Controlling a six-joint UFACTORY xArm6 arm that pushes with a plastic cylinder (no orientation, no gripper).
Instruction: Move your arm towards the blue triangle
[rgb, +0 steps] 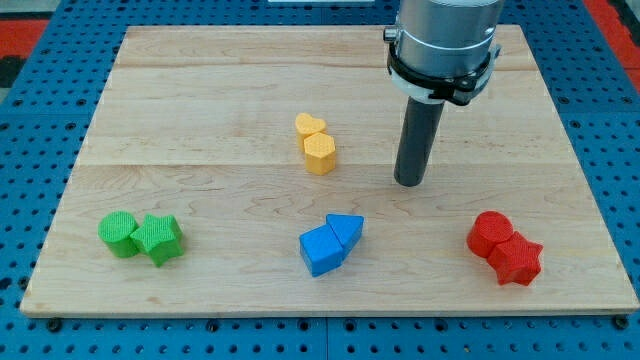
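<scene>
The blue triangle (346, 231) lies low on the board, a little right of centre, touching a blue cube (322, 250) at its lower left. My tip (409, 183) rests on the board up and to the right of the blue triangle, apart from it. The rod hangs from a grey cylinder at the view's top.
A yellow heart (310, 126) and a yellow hexagon (320, 153) sit together left of my tip. A green cylinder (119, 234) and a green block (159, 239) lie at the lower left. Two red blocks (505, 248) lie at the lower right. The wooden board (200, 90) rests on blue pegboard.
</scene>
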